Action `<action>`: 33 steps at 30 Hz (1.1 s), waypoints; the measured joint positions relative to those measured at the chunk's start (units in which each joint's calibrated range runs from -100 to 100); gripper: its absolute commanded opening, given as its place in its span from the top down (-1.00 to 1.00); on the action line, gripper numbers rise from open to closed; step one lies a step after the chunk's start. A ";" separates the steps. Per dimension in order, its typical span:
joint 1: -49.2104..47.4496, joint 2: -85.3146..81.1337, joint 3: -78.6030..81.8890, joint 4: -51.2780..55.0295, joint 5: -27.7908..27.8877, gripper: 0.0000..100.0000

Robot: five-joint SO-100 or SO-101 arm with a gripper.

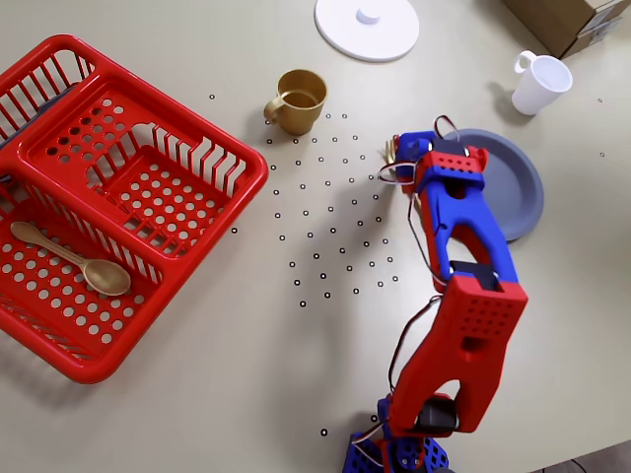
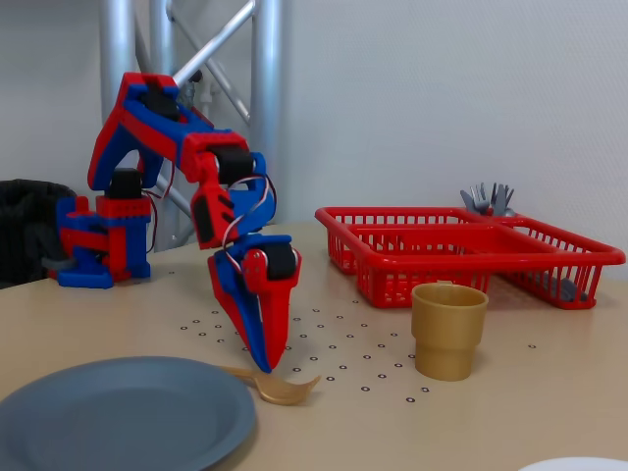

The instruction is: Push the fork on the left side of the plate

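The gold-tan fork lies on the table just right of the slate-blue plate in the fixed view, its head pointing away from the plate. My gripper is shut, pointing down, with its tips on the fork's handle near the plate's rim. In the overhead view the arm's wrist covers most of the fork; only its tines peek out left of the plate.
A red basket with a gold spoon fills the overhead view's left. A gold cup, white lid, white mug and cardboard box stand along the far side.
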 measured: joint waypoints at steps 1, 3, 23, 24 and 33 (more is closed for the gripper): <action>0.36 0.00 -0.18 0.00 0.39 1.00; 1.27 0.00 -0.36 0.00 0.49 1.00; -5.28 -5.72 2.08 0.08 -5.08 1.00; -5.92 -8.74 3.16 0.08 -5.47 1.00; -8.38 -28.92 14.83 0.08 -7.13 1.00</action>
